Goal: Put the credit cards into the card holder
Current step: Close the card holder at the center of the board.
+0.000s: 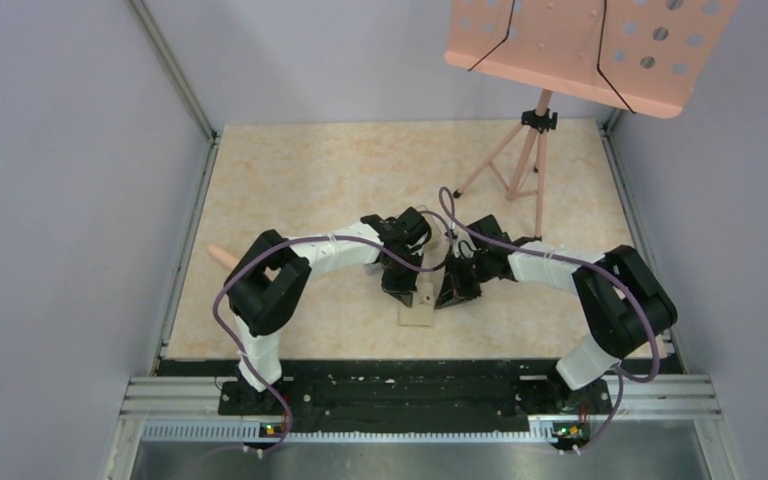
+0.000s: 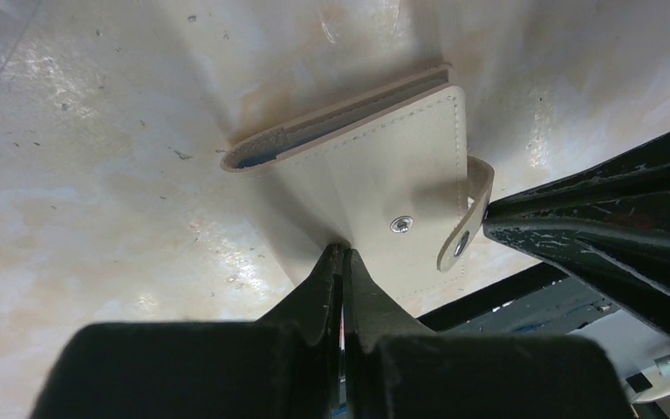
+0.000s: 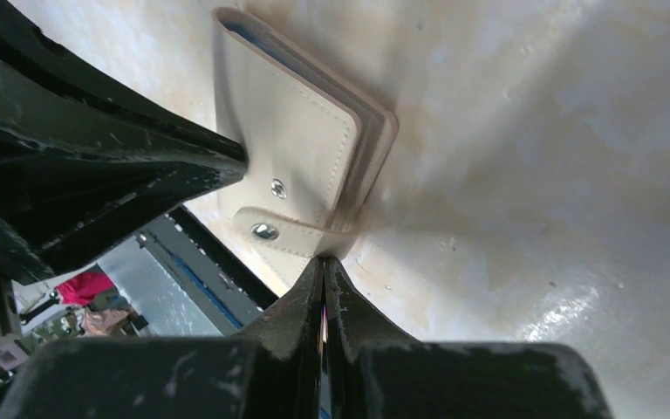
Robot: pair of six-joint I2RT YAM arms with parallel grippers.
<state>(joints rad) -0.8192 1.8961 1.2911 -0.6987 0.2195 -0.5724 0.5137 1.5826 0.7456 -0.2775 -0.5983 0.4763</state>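
Note:
The card holder [image 2: 375, 166] is a tan folded wallet lying on the table, with a sliver of blue lining at its open edge. It has a metal snap stud and a loose strap tab [image 2: 469, 214]. My left gripper [image 2: 343, 251] is shut, its tips touching the wallet's upper face. My right gripper [image 3: 323, 258] is also shut, with its tips against the strap's root at the wallet's corner [image 3: 349, 229]. Seen from above, both grippers [image 1: 400, 282] [image 1: 457, 290] meet over the card holder [image 1: 418, 308]. No credit cards are in view.
A pink music stand [image 1: 580, 50] on a tripod [image 1: 520, 160] stands at the back right. A small pinkish object [image 1: 222, 256] lies at the table's left edge. Grey walls close in both sides, and a black rail [image 1: 410, 395] runs along the near edge.

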